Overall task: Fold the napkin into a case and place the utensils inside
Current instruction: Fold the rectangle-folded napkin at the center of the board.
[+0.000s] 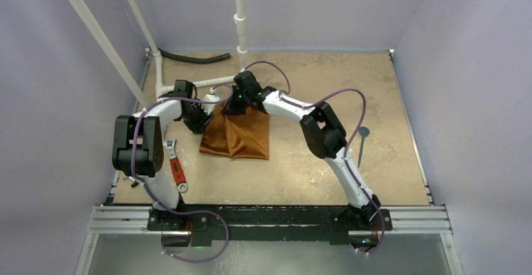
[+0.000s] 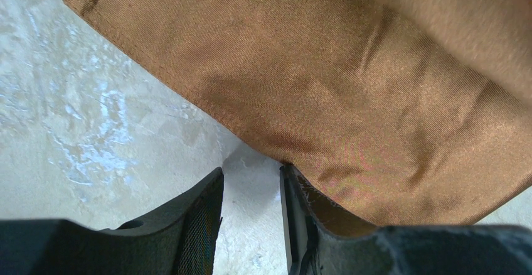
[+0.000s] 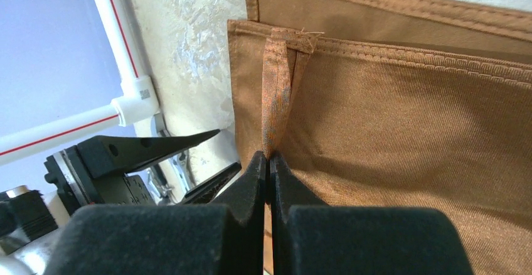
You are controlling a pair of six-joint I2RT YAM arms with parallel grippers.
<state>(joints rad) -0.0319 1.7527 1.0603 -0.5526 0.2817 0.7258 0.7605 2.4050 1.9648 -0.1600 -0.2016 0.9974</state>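
The rust-orange napkin [image 1: 235, 135] lies folded in layers on the table's middle, a rough square rather than a narrow case. My right gripper [image 3: 268, 159] is shut on a pinched-up ridge of the napkin [image 3: 389, 112] at its far edge [image 1: 241, 103]. At the cloth's left edge my left gripper [image 2: 251, 181] stands open with bare table between its jaws. Its right finger [image 2: 295, 225] touches the edge of the napkin [image 2: 326, 80], which lies along that finger's outer side. One thin grey-blue utensil [image 1: 362, 142] lies apart on the right.
A red-handled tool [image 1: 178, 171] lies by the left arm's base side. White pipes [image 1: 188, 86] and a black hose [image 1: 191, 57] sit at the back left. The left gripper's fingers [image 3: 163, 146] show close beside my right gripper.
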